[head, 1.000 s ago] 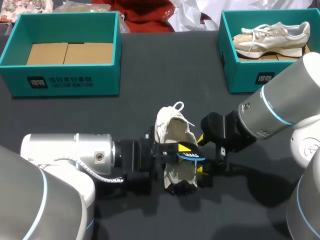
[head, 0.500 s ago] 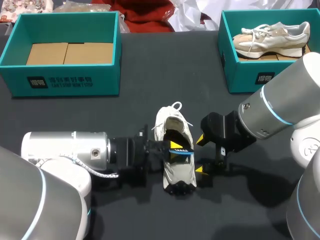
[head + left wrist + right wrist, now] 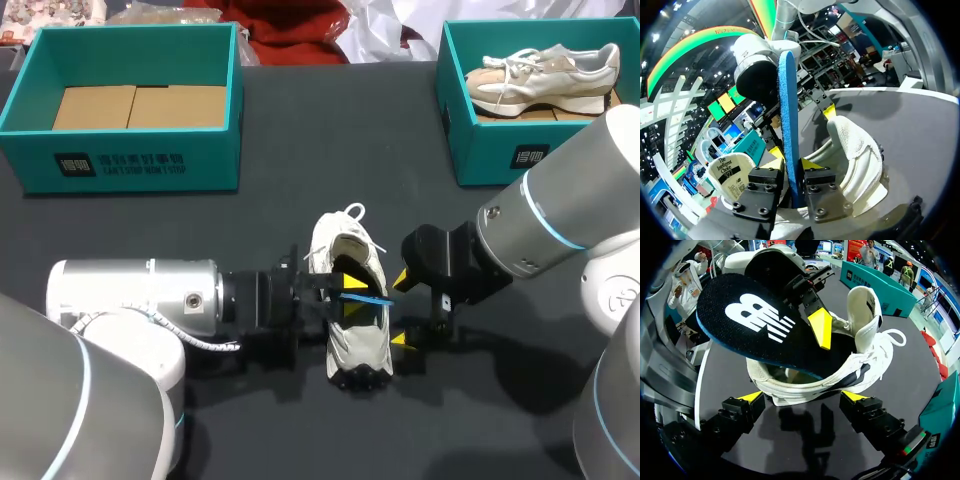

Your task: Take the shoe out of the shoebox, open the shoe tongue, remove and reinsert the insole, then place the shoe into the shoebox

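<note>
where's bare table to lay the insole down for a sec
The black table is bare between the left shoebox and the right shoebox, ahead of the shoe, and along the left shoebox's front. It is crowded at the shoe, where the left pincer holding the insole meets the right pincer.

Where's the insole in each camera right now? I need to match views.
Head view: insole, blue edge over the white shoe, mid-table.
Left wrist view: edge-on blue strip clamped in the left claw.
Right wrist view: black top face above the white shoe, ahead of the right claw.
Shared landmark: the white shoe.
</note>
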Tool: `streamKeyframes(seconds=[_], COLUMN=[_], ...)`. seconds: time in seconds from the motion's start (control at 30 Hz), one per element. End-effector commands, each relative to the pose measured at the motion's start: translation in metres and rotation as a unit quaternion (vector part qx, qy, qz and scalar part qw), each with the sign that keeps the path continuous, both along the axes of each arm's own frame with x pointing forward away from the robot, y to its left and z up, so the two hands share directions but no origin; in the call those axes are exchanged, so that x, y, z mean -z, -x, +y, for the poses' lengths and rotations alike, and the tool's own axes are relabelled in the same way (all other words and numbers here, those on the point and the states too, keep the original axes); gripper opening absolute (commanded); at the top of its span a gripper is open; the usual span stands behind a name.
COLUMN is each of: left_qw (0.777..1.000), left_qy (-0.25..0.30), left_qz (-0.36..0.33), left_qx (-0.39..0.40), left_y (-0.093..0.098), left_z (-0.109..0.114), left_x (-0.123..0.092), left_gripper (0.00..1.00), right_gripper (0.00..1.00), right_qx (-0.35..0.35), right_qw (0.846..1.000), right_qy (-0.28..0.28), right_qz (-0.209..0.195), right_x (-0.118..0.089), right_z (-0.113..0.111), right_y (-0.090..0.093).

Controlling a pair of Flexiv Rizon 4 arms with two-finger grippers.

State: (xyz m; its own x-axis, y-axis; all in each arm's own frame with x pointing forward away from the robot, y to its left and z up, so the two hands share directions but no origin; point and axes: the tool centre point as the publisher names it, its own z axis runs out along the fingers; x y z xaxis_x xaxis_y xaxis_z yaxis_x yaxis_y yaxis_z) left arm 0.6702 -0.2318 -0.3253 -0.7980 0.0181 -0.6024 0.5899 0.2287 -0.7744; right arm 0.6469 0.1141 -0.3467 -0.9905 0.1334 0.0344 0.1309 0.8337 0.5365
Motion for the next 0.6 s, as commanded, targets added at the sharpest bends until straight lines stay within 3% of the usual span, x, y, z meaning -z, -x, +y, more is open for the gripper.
streamKeyframes(seconds=[0.03, 0.17, 0.4, 0.47, 0.53, 0.6], left_qw=[1.0, 1.0, 1.0, 1.0, 1.0, 0.999], left_qy=[0.001, 0.006, 0.01, 0.011, 0.011, 0.012], left_qz=[-0.004, -0.007, -0.012, -0.016, -0.02, -0.027], left_qx=[-0.001, 0.001, 0.012, 0.016, 0.02, 0.023], left_y=[0.004, 0.008, 0.018, 0.021, 0.024, 0.027], left_z=[-0.002, -0.005, -0.014, -0.016, -0.018, -0.018], left_x=[-0.006, -0.013, -0.023, -0.026, -0.028, -0.028], left_gripper=[0.26, 0.31, 0.28, 0.2, 0.0, 0.0], right_gripper=[1.0, 1.0, 1.0, 1.0, 1.0, 1.0], right_qx=[0.001, 0.001, 0.001, 0.001, 0.001, 0.001], right_qw=[1.0, 1.0, 1.0, 1.0, 1.0, 1.0], right_qy=[0.0, 0.0, 0.0, 0.0, 0.0, 0.0], right_qz=[-0.001, -0.001, -0.001, -0.001, -0.001, -0.001], right_x=[0.001, 0.001, 0.001, 0.001, 0.001, 0.001], right_z=[0.0, 0.0, 0.0, 0.0, 0.0, 0.0], right_y=[0.002, 0.002, 0.002, 0.002, 0.002, 0.002])
